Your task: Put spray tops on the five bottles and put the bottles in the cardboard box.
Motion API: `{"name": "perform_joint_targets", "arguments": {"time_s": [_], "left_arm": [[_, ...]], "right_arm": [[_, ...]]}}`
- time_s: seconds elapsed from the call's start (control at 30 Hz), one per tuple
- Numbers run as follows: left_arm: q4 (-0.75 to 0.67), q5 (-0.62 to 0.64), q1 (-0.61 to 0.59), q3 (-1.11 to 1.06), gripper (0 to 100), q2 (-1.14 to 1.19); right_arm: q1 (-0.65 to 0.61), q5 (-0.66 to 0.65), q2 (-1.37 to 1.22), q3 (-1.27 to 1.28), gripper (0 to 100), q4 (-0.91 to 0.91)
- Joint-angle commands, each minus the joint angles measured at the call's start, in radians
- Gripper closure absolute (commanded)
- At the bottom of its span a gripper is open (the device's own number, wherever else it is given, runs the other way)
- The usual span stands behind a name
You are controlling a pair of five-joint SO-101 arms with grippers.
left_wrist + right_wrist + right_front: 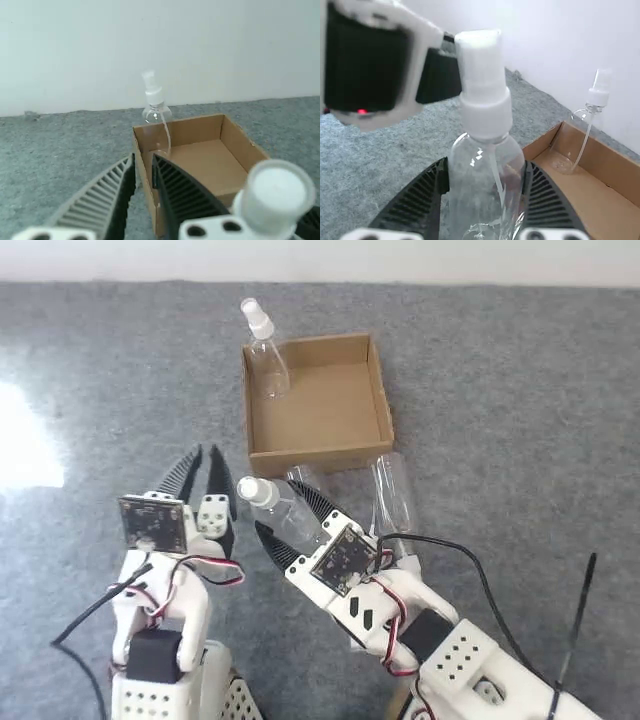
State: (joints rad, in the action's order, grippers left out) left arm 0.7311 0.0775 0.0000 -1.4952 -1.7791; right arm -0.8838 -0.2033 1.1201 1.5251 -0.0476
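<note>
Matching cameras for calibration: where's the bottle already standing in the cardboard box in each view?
High view: boxed bottle stands in the cardboard box's upper-left corner.
Left wrist view: boxed bottle in a far corner of the box, beyond the left gripper.
Right wrist view: boxed bottle inside the box, beyond the held bottle.
Shared landmark: the cardboard box.

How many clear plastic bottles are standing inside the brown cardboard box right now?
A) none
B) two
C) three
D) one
D: a single clear plastic bottle with a white spray top stands in a far corner of the brown cardboard box, while the right gripper holds a second capped bottle outside it.
</note>
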Motion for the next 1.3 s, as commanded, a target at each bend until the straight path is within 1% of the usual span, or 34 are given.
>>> {"name": "perform_joint_targets", "arguments": {"time_s": [0.0,0.13,0.4,0.5,0.63,0.77,0.97,1.13,1.2,1.27], "left_arm": [[-0.011,-0.046,0.072,0.004,94,0.002],[0.002,-0.086,0.130,0.001,95,0.002],[0.002,-0.086,0.140,0.001,94,0.002],[0.029,-0.095,0.141,0.005,94,0.002],[0.072,-0.172,0.210,0.004,94,0.002],[0.092,-0.181,0.245,0.004,95,0.002],[0.092,-0.180,0.244,0.007,95,0.002],[0.092,-0.180,0.239,0.010,95,0.002],[0.092,-0.175,0.195,0.025,95,0.002],[0.092,-0.130,0.133,0.038,95,0.002]], "right_arm": [[-0.005,-0.008,0.038,-0.011,90.8,-0.013],[-0.005,-0.009,0.038,-0.011,90.8,-0.013],[-0.004,-0.009,0.038,-0.011,90.8,-0.013],[-0.004,-0.009,0.038,-0.011,90.9,-0.013],[-0.004,-0.009,0.036,-0.011,90.9,-0.013],[-0.002,-0.011,0.036,-0.011,90.9,-0.013],[0.028,-0.011,0.036,-0.012,90.9,-0.013],[0.028,-0.011,0.036,-0.012,90.9,-0.013],[0.028,-0.011,0.036,-0.012,90.9,-0.013],[0.028,-0.011,0.036,-0.012,90.9,-0.013]]}}
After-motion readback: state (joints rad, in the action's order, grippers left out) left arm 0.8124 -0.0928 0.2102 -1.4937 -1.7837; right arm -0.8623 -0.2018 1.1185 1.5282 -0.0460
